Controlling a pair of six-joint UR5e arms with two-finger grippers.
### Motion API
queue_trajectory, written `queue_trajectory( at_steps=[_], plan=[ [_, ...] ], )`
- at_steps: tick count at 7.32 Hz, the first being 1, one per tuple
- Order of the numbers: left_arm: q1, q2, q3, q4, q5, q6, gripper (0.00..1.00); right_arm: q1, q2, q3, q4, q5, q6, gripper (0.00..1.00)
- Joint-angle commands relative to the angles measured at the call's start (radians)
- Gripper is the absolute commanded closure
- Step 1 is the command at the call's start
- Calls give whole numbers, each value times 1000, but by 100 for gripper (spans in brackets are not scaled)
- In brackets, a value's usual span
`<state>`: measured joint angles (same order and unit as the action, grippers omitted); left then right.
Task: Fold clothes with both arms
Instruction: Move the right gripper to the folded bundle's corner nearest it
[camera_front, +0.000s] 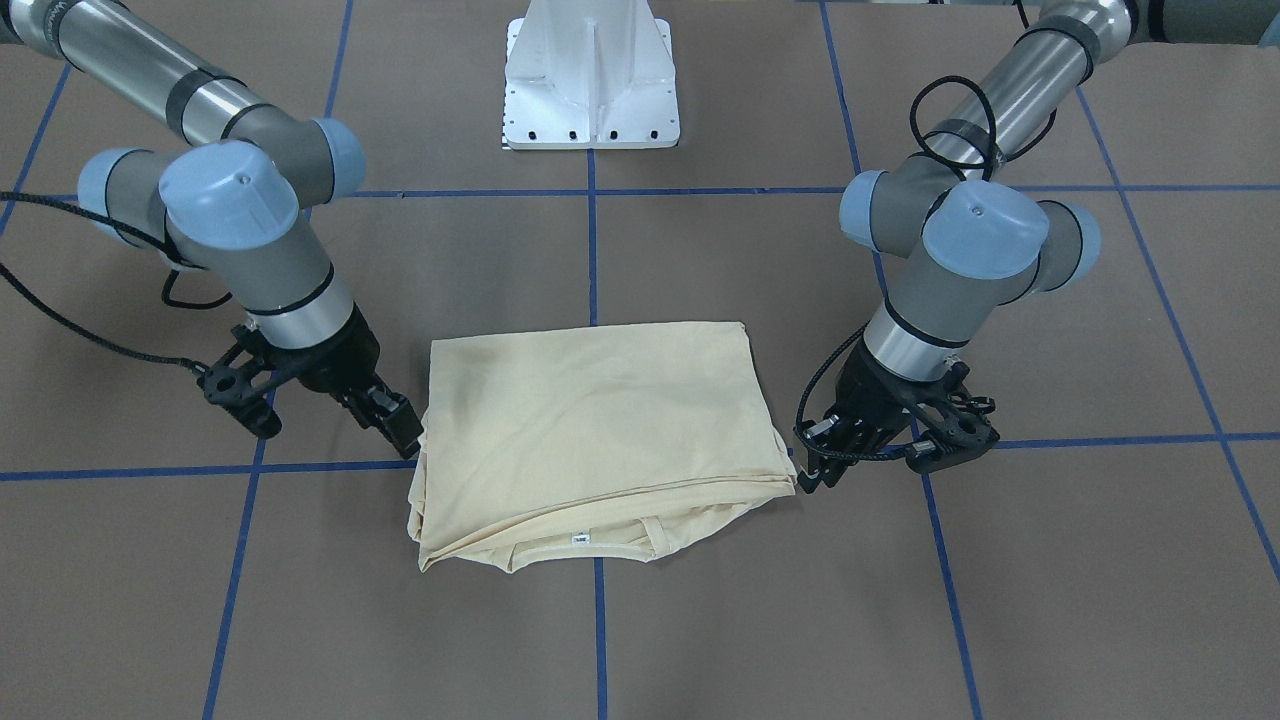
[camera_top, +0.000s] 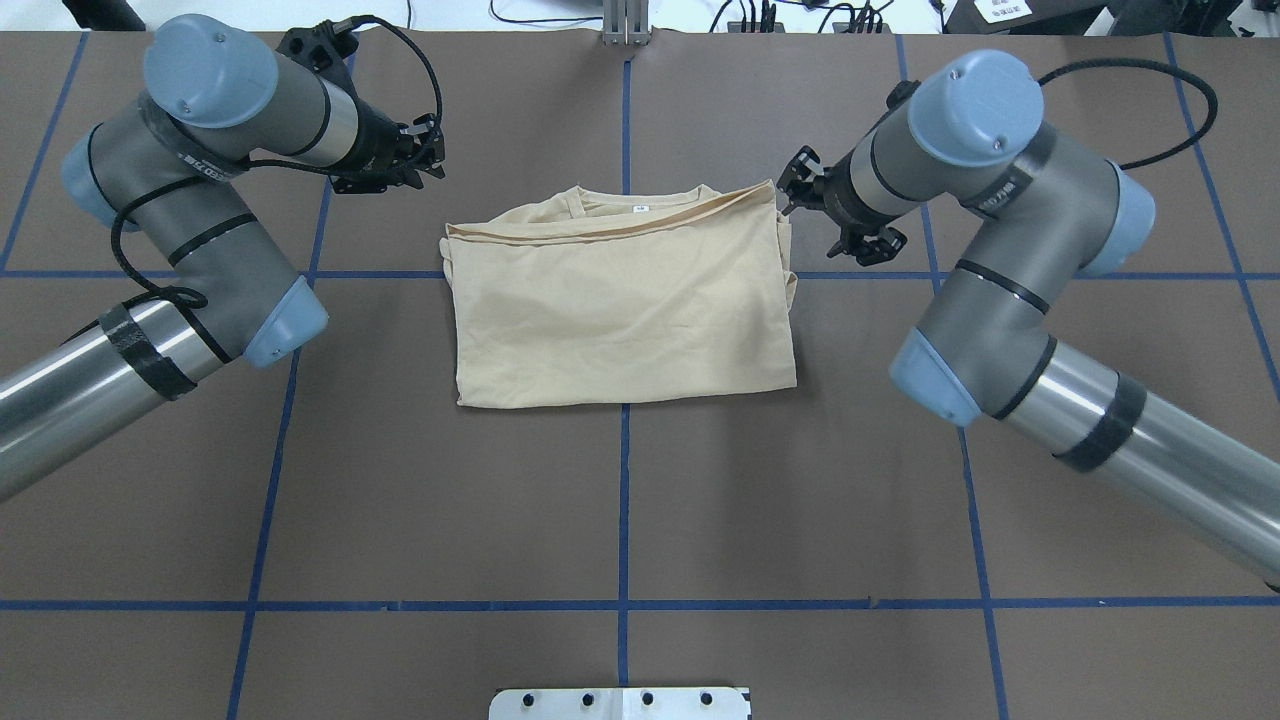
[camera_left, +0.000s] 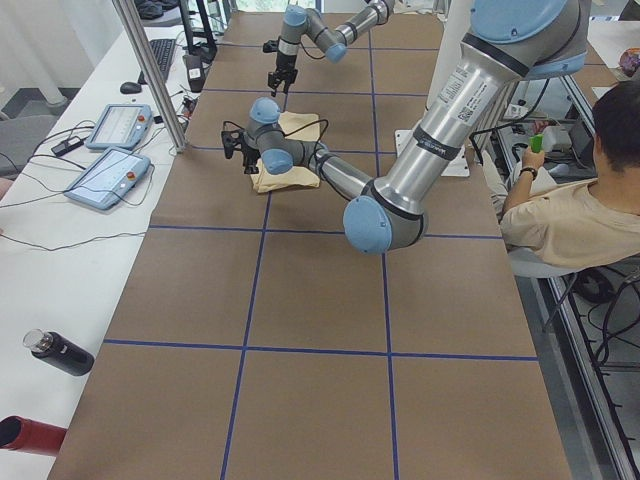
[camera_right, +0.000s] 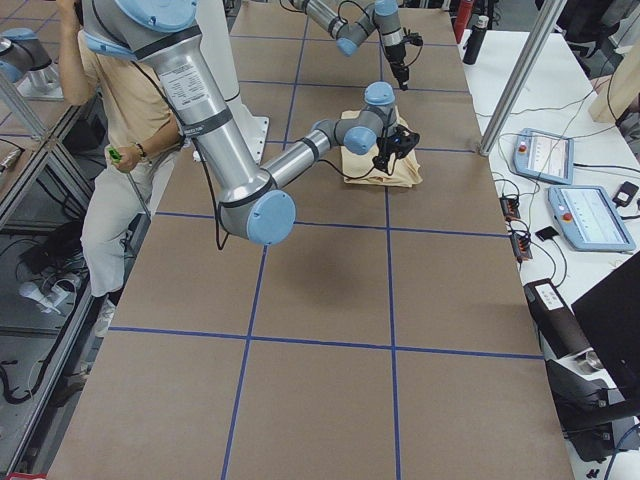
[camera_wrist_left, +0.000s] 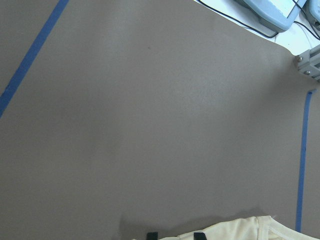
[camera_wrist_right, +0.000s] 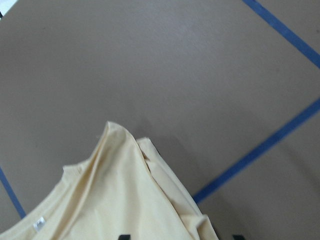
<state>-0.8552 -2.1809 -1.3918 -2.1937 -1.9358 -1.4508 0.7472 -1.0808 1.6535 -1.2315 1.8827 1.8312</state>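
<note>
While the T-shirt lies folded at table centre, front view: right gripper and left gripper flank its collar-edge corners. Right wrist view: jaws wide astride one side edge. Left wrist view: jaws narrow, empty. Fold apparently laid; regrasp probably follows.

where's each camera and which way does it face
Front-facing: opposite the robot, facing it; left arm at view's right, right arm left.
Overhead: behind the robot, looking down on the T-shirt; both arms.
Exterior left: table's left end; left arm nearest.
Exterior right: table's right end; right arm nearest.
Left wrist: down at table; left gripper tips.
Right wrist: down on T-shirt; right gripper tips.
Shared: first two both show the pedestal base.
</note>
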Motion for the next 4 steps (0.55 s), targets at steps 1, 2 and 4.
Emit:
queue_trajectory(
  at_steps=[1,2,4],
  plan=[
    [1,18,-9,-3,-2,6,64,-195,-131,130,1,-263,212,24],
    [1,20,-6,-3,-2,10,64,-274,-130,127,3,-354,255,24],
    [2,20,-15,2,-2,6,65,-328,-137,126,1,-418,307,24]
  ],
)
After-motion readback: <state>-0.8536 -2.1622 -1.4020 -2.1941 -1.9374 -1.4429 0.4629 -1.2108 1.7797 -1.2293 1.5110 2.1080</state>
